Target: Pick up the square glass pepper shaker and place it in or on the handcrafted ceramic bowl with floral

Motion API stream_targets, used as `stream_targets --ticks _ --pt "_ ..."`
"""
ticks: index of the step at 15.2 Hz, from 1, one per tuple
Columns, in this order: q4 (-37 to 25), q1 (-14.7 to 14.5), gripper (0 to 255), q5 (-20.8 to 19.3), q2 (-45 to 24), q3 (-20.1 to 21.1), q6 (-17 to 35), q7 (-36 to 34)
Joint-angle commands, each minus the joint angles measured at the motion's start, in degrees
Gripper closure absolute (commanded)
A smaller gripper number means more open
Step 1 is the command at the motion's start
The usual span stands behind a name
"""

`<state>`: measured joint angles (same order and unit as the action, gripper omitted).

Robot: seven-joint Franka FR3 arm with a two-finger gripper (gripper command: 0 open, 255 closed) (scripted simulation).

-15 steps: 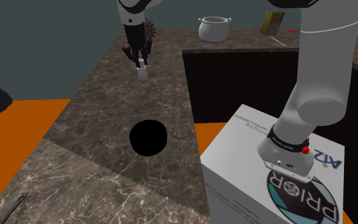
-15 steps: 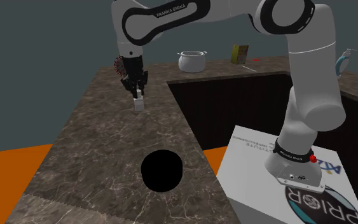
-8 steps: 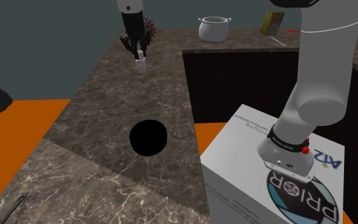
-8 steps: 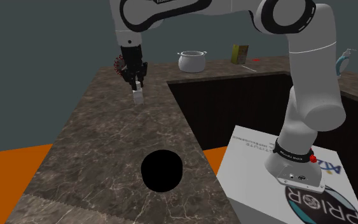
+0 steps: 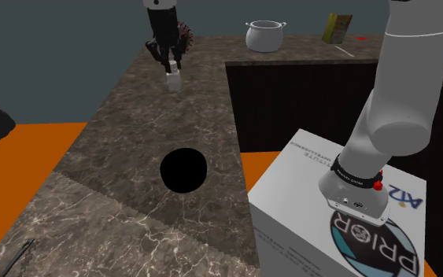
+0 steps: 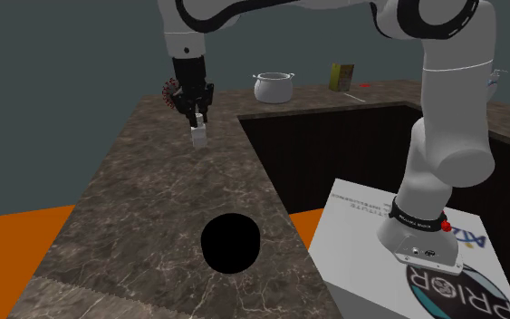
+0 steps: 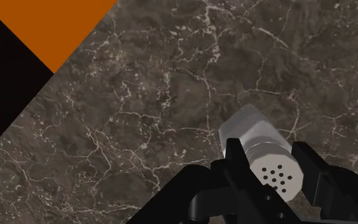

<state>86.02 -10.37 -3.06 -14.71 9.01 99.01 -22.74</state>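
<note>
Black against the marble, the hand [image 7: 269, 153] is clamped on the pepper shaker [image 7: 250, 130], one finger on either side just below its perforated cap. The shaker is drawn pale grey-white. In the shoulder view the hand [image 5: 170, 63] points straight down with the shaker [image 5: 174, 79] hanging from its fingertips over the far part of the dark brown marble worktop [image 5: 125, 134]; whether its base touches the stone cannot be told. The second exterior view shows the same grip, with the hand [image 6: 198, 120] above the shaker [image 6: 199, 136]. A red spiky thing [image 5: 186, 36] sits just behind the hand at its 1 o'clock. The bowl [image 5: 183, 169], drawn as a flat black disc, lies on the worktop at 6 o'clock from the shaker, well apart from it. A pale open pot [image 5: 264, 35] stands at 2 o'clock from the hand, with a yellowish box [image 5: 337, 28] at the pot's 3 o'clock. Orange floor [image 5: 23, 142] shows at 8 o'clock, and the white stand [image 5: 298, 185] at 5 o'clock.
</note>
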Motion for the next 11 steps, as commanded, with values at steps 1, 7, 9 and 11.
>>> stream_targets --ticks 1,7,9,11 --pt "3.19 -1.14 255 0.28 2.72 0.83 0.44 -2.07" --pt "10.86 -4.44 255 1.37 9.53 3.63 1.29 -8.15" --pt "12.75 -5.59 255 1.79 11.4 4.67 1.33 -10.28" --pt "14.35 -6.75 255 2.23 13.07 5.76 1.28 -12.47"
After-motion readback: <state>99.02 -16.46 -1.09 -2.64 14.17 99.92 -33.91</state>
